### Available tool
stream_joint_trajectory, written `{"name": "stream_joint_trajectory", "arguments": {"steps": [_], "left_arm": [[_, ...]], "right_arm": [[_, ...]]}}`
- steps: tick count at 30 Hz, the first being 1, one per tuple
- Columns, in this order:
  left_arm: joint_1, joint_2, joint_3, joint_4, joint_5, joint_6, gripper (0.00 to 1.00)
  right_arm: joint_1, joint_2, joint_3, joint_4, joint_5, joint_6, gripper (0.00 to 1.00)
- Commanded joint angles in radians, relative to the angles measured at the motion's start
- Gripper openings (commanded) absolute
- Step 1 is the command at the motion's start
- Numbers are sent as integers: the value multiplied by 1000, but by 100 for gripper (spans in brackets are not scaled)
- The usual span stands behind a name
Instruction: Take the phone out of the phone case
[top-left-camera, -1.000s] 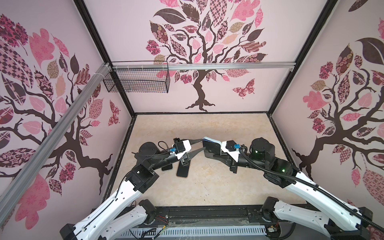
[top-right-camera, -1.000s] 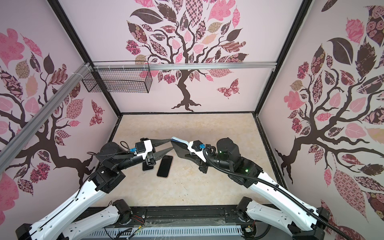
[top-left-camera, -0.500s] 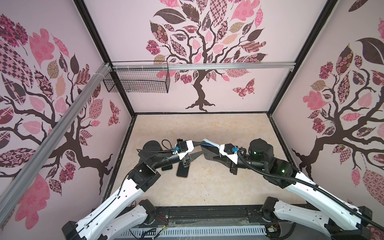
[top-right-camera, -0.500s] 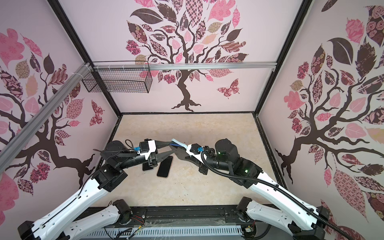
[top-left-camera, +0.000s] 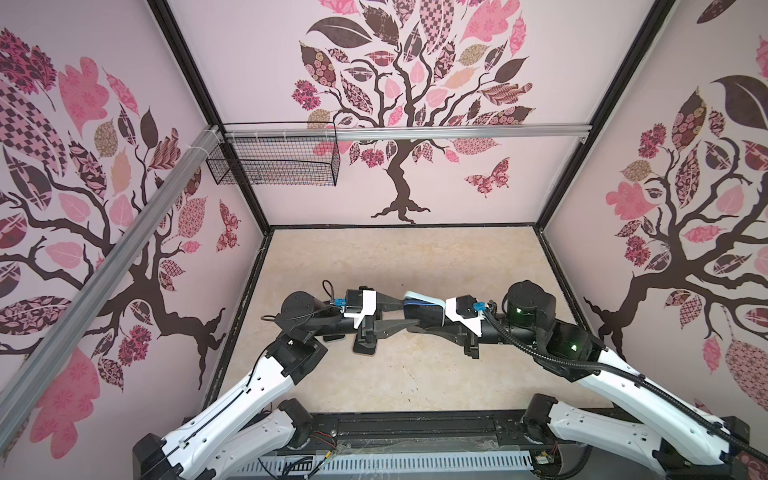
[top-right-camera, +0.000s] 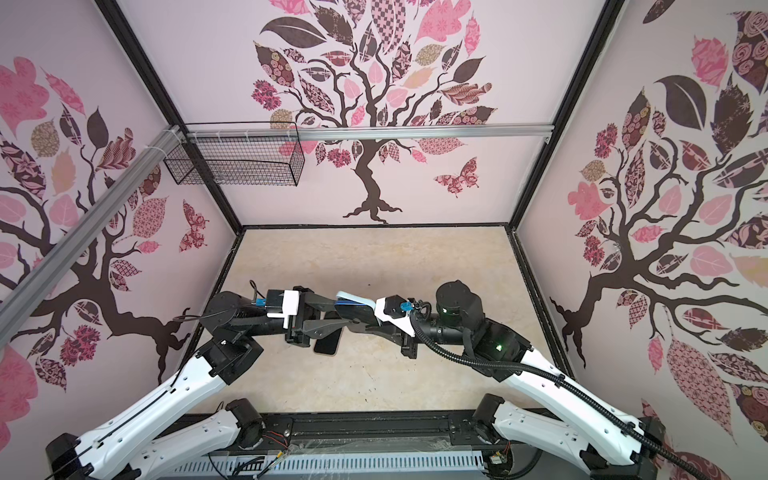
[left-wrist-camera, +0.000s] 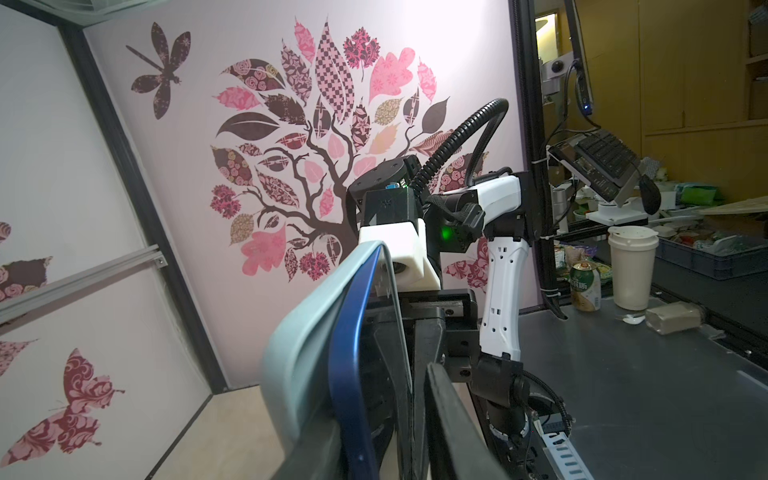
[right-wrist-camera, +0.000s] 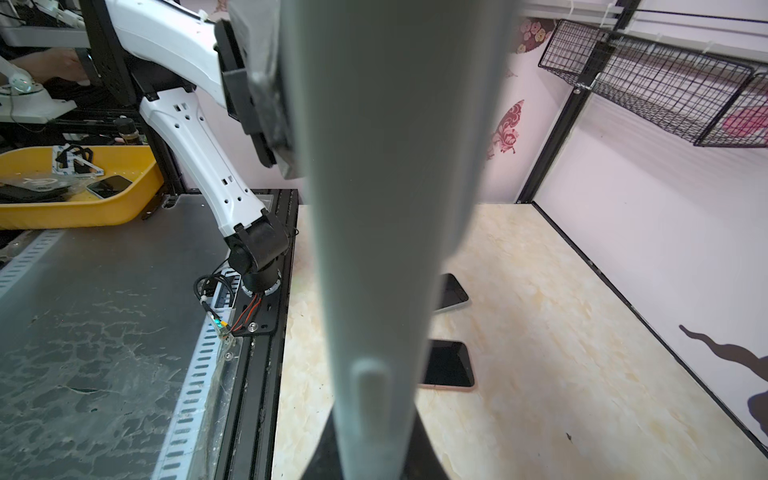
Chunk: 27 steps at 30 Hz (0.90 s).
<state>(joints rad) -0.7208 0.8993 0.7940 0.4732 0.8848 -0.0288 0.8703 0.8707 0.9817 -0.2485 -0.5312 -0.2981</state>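
Note:
My right gripper (top-left-camera: 424, 316) holds a pale grey-blue phone case (top-left-camera: 420, 296) edge-up above the table, shut on it. The blue phone (top-left-camera: 423, 310) sits in the case, its blue rim (left-wrist-camera: 353, 353) showing inside the pale shell (left-wrist-camera: 297, 353). My left gripper (top-left-camera: 409, 312) comes in from the left, part open, one finger on each side of the free end of the case and phone. In the left wrist view a thin dark gap shows between one finger (left-wrist-camera: 451, 419) and the phone's glass. The right wrist view is blocked down the middle by the case's side (right-wrist-camera: 386, 249) with its button.
Two loose dark phones lie on the table under the left gripper: a pink-rimmed phone (right-wrist-camera: 449, 363) and a second phone (right-wrist-camera: 451, 293); in a top view the nearer phone (top-right-camera: 326, 345) shows. A wire basket (top-left-camera: 274, 166) hangs at the back left. A yellow tray (right-wrist-camera: 75, 195) sits outside the cell.
My left gripper has moved back toward my base, and its fingers now straddle the end of the case. The right gripper has levelled the case and kept its hold.

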Motion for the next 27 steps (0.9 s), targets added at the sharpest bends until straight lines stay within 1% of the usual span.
{"name": "stream_joint_trajectory", "arguments": {"steps": [1,8,12,18,23,27], "left_arm": [[-16,20,-57,-43,82,-46,31],[-26,24,-82,-38,82,-70,30],[-26,33,-85,-56,74,-57,29],[-28,48,-68,-90,73,-42,24],[-28,46,-67,-100,69,-25,17],[-29,43,-58,-118,68,-15,15]], "right_arm": [[14,-34,92,234,-73,52,0],[13,-56,75,344,-62,103,0],[13,-45,89,327,-62,92,0],[13,-36,83,315,-51,89,0],[13,-22,85,295,-39,69,0],[13,-30,70,287,-22,64,0]]}}
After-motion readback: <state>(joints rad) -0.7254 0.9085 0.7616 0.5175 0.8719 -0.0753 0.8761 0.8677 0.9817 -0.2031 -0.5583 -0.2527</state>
